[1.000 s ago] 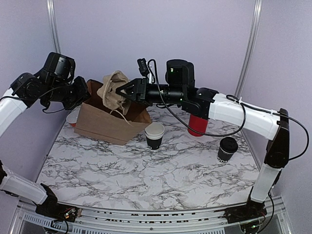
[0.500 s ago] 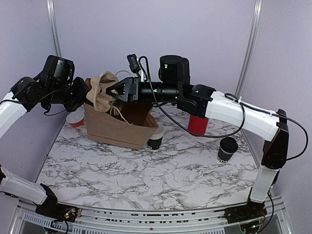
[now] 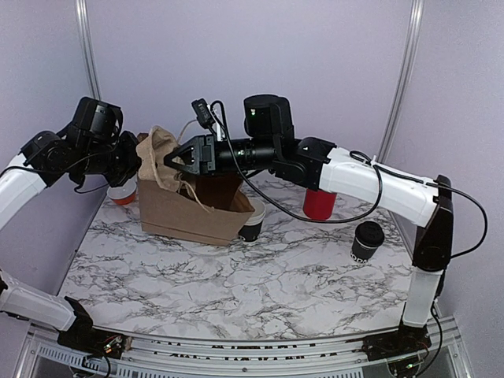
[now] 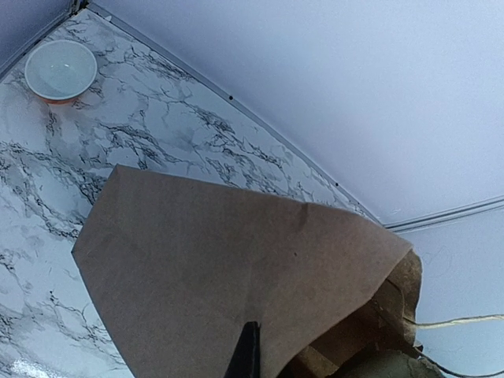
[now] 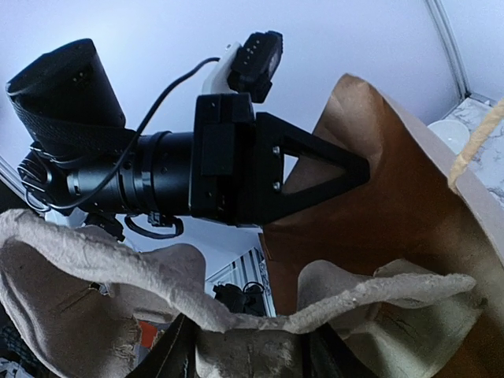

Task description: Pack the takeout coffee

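Left gripper (image 5: 361,168) is pinched shut on the rim of the brown paper bag (image 3: 185,211). Right gripper (image 3: 168,160), partly closed, clamps the beige pulp cup carrier (image 5: 94,268) at the bag's mouth.

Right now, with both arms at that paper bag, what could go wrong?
The bag has its near corner against a cup; if it slides that way, the cup might tip. The left gripper pinches only the bag's rim, so the paper may tear or slip. The right gripper holds a bent pulp carrier at the bag's mouth; it might snag there instead of going in.
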You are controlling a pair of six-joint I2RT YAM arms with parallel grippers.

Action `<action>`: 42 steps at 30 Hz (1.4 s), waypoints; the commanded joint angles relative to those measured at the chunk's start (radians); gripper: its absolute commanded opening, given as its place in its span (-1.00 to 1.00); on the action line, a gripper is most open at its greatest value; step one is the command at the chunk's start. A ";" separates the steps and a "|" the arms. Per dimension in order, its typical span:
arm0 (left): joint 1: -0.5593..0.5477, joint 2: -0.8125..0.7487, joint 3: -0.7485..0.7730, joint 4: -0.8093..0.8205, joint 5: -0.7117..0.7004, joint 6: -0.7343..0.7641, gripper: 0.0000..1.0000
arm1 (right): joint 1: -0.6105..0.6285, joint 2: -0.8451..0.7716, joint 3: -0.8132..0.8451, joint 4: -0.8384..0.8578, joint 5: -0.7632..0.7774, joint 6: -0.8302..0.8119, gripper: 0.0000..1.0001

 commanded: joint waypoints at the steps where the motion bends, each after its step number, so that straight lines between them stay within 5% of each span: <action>1: -0.004 -0.039 -0.010 0.044 -0.029 -0.010 -1.00 | 0.015 0.008 0.056 -0.057 -0.021 -0.029 -0.10; 26: -0.040 -0.143 -0.162 0.128 0.043 -0.077 -1.00 | -0.004 0.019 0.063 -0.254 0.414 -0.037 -0.25; 42: -0.126 -0.209 -0.245 0.171 0.063 -0.128 -1.00 | 0.010 0.167 0.265 -0.453 0.582 -0.155 -0.26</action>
